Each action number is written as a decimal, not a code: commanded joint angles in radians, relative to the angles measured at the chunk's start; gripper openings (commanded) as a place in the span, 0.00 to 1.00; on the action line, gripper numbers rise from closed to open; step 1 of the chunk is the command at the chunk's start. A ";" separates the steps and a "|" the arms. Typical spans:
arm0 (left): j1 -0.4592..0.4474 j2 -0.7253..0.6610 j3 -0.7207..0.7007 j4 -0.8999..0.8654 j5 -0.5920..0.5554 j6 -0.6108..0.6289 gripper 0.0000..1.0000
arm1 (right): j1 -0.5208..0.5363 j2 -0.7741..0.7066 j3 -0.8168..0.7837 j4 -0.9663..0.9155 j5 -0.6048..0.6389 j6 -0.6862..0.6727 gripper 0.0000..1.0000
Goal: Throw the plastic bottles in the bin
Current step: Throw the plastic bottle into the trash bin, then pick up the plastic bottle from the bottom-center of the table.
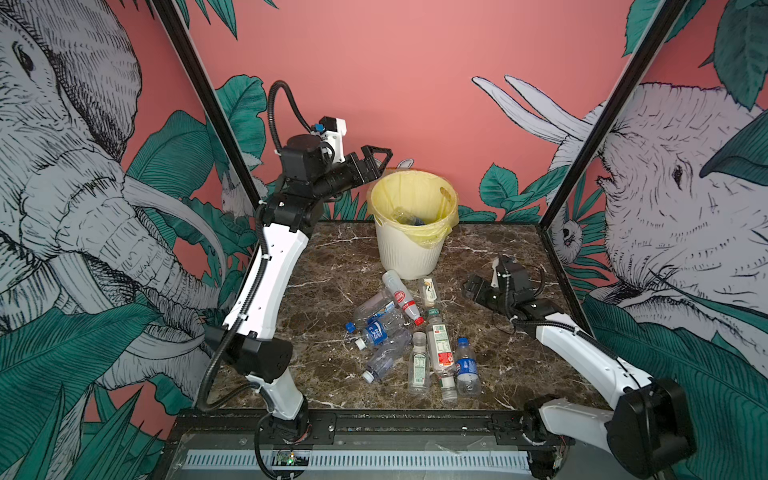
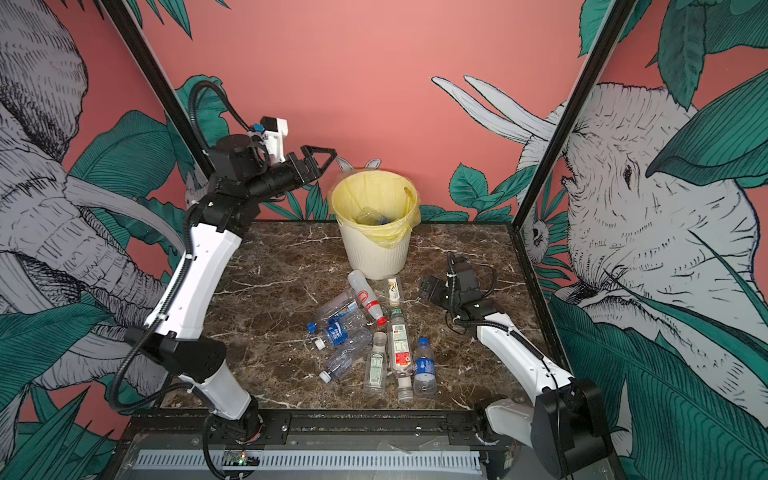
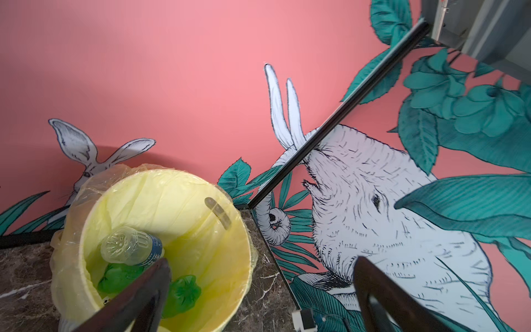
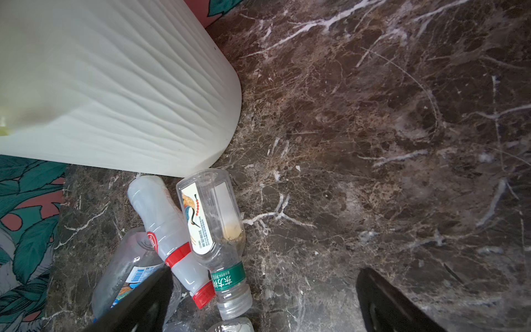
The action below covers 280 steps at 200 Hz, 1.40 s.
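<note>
The left gripper (image 1: 376, 160) is hovering high up just beside the rim of the bin (image 1: 409, 253), on the left arm's side. Its fingers (image 3: 149, 287) are spreading wide with nothing between them. The bin is standing upright at the back middle of the marble table (image 1: 324, 266), and its yellow bag (image 1: 432, 237) is folding over the rim. In the left wrist view a clear bottle (image 3: 129, 247) with a blue label is lying inside on top of two green bottles (image 3: 117, 277). The other bottles (image 1: 439, 347) are lying in a loose cluster on the table in front of the bin in both top views, and most of them are touching one another. A red-capped bottle (image 4: 169, 230) and a bird-label bottle (image 4: 212, 218) are lying side by side nearest the bin, their bottoms just beside its base. A blue-capped bottle (image 1: 466, 368) is lying at the near right edge of the cluster. The right gripper (image 1: 473, 286) is sitting low, to the right of the cluster and near those two bottles. Its fingers (image 4: 143, 296) are standing wide apart and gripping nothing. It seems to be hanging just above the table, though whether it is touching the surface is hard to tell.
</note>
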 commanded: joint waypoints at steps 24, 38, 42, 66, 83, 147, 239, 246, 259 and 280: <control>0.080 -0.144 -0.246 0.019 -0.029 0.049 1.00 | -0.003 -0.003 0.101 -0.152 0.090 -0.036 0.99; 0.100 -0.172 -0.295 0.018 -0.013 0.052 0.99 | -0.003 -0.019 0.108 -0.165 0.098 -0.034 0.99; 0.103 -0.178 -0.305 0.013 -0.013 0.056 0.99 | -0.003 -0.023 0.107 -0.168 0.100 -0.031 0.99; 0.110 -0.222 -0.381 -0.006 -0.020 0.080 0.99 | -0.003 -0.050 0.104 -0.183 0.103 0.003 0.99; 0.113 -0.251 -0.430 -0.010 -0.020 0.091 0.99 | -0.003 -0.065 0.098 -0.187 0.090 0.017 0.99; 0.116 -0.335 -0.598 -0.021 -0.009 0.125 0.99 | -0.002 -0.104 0.102 -0.319 0.080 0.065 0.99; 0.116 -0.341 -0.782 -0.042 -0.085 0.218 0.99 | -0.003 -0.116 -0.004 -0.281 0.040 0.057 0.99; 0.116 -0.337 -0.786 -0.044 -0.094 0.222 1.00 | -0.002 -0.104 -0.003 -0.282 0.026 0.059 0.99; 0.116 -0.336 -0.801 -0.043 -0.103 0.228 1.00 | -0.002 -0.085 0.002 -0.280 -0.007 0.048 0.99; 0.118 -0.328 -0.818 -0.042 -0.100 0.243 0.99 | -0.002 -0.063 -0.003 -0.269 -0.053 0.025 0.99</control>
